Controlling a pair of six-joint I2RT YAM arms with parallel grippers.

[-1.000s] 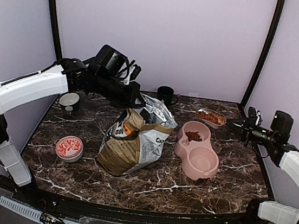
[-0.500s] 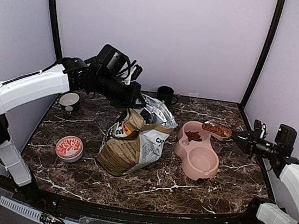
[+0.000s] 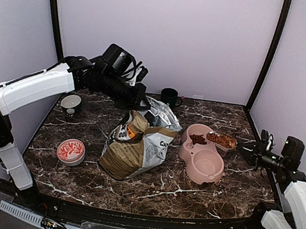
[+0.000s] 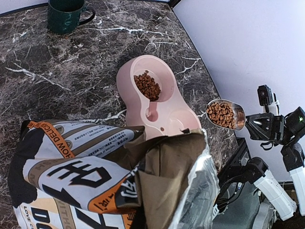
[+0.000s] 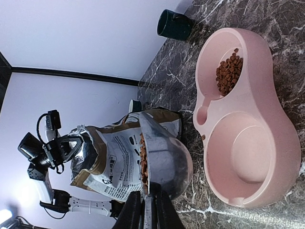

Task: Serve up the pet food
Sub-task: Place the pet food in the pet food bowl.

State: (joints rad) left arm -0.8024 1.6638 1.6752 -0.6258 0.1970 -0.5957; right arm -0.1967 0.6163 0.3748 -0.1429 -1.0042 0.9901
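The pet food shows in two places: a small heap (image 3: 198, 138) in the far well of the pink double bowl (image 3: 208, 176), and a load (image 3: 221, 139) in a clear scoop (image 5: 167, 157). My right gripper (image 3: 250, 153) is shut on the scoop's handle (image 5: 148, 210) and holds the scoop level by the bowl's far right rim. The near well (image 5: 252, 152) holds no kibble. My left gripper (image 3: 137, 98) is shut on the foil top edge of the tan-and-white paper bag (image 3: 138, 146), keeping its mouth up. In the left wrist view the bag (image 4: 95, 167) hides my own fingers.
A black mug (image 3: 170, 97) stands at the back centre. A small white bowl (image 3: 70, 103) sits at the back left, and a red-patterned round tin (image 3: 71, 151) lies in front of it. One loose pellet (image 5: 203, 137) lies on the bowl's rim.
My right gripper has drawn back toward the near right and carried the full scoop from behind the bowl to its far right rim. The left arm and bag have barely moved.
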